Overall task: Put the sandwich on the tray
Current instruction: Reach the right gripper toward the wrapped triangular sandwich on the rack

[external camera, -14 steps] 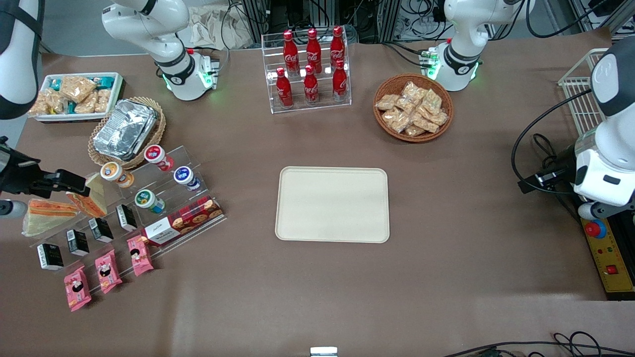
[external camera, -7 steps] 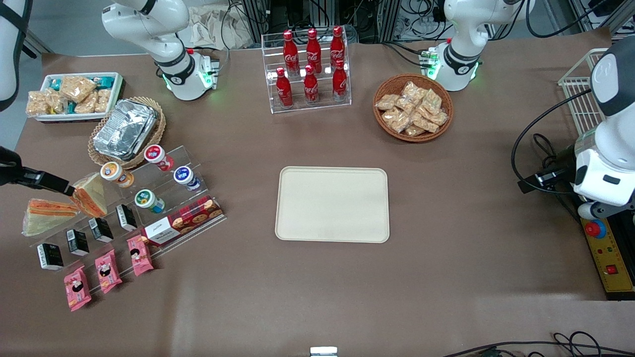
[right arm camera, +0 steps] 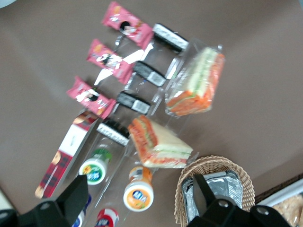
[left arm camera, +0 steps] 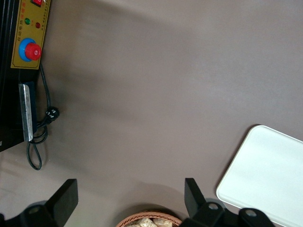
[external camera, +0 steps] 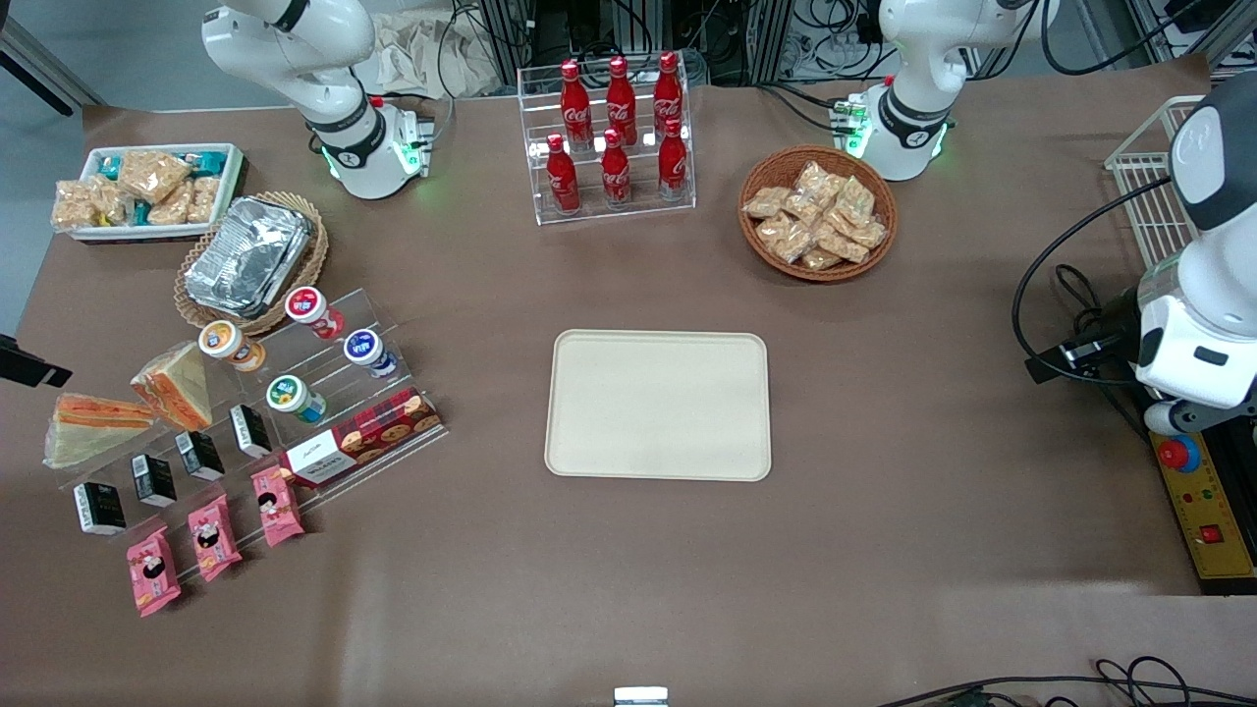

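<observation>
Pulled back since a second ago, the gripper (right arm camera: 137, 198) no longer reaches over the two wedges; in the front view only a dark bit of it shows at the picture's edge, at the working arm's end of the table (external camera: 628, 589). Nothing else has shifted.

From the wrist camera its two fingers (right arm camera: 75, 196) stand spread apart with nothing between them, raised well above the display and touching none of it.

The tray (external camera: 658, 404) lies bare mid-table, well apart from the fingers, toward the parked arm's end.

Below the fingers sits the foil box (right arm camera: 215, 187) in its wicker basket (right arm camera: 208, 168), partly hidden by one finger.

The sandwich (right arm camera: 196, 82) — the long slim wedge in clear wrap, with orange-red and green stripes — lies on the clear rack's top step, well clear of the fingers and not on the tray. In the front view it is at the very end of the table (external camera: 93, 425), just beside the stubby wedge (external camera: 177, 385).

That stubby wedge (right arm camera: 158, 144) leans on the clear stepped rack (external camera: 295, 393), nearer the fingers than the sandwich.

The red cookie box (right arm camera: 64, 163) lies along the rack's low step.

Round-lidded cups — one green (right arm camera: 93, 169), one orange (right arm camera: 138, 194) — lie almost under the fingers.

Four black packs (right arm camera: 132, 101) and three pink packets (right arm camera: 106, 61) line up farther out.
</observation>
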### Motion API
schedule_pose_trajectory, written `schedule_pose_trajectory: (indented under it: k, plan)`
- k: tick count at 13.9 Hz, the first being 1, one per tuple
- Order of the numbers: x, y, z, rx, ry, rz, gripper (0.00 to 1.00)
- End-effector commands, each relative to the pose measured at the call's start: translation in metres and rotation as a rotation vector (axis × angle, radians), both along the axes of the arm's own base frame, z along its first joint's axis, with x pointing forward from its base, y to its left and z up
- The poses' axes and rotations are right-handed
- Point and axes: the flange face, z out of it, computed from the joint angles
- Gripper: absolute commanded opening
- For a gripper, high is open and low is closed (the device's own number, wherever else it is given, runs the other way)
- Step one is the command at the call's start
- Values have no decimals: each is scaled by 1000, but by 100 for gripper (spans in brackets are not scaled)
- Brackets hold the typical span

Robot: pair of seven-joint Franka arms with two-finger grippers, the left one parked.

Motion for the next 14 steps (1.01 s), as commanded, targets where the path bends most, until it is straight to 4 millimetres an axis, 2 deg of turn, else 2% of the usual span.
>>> schedule_pose_trajectory:
  k: [1,2,4,7,10,11,14]
  plan:
    - [4,-30,-10,-53,-18,-139,99]
    - [1,-50,-19,-56,-12,-177,99]
    - [4,-71,-38,-77,-8,-214,98]
    - [3,-103,-56,-85,-45,-269,98]
    - [12,-107,-84,-29,-49,-314,98]
    - [13,-114,-90,11,-71,-347,98]
    - [18,-113,-106,45,-65,-365,98]
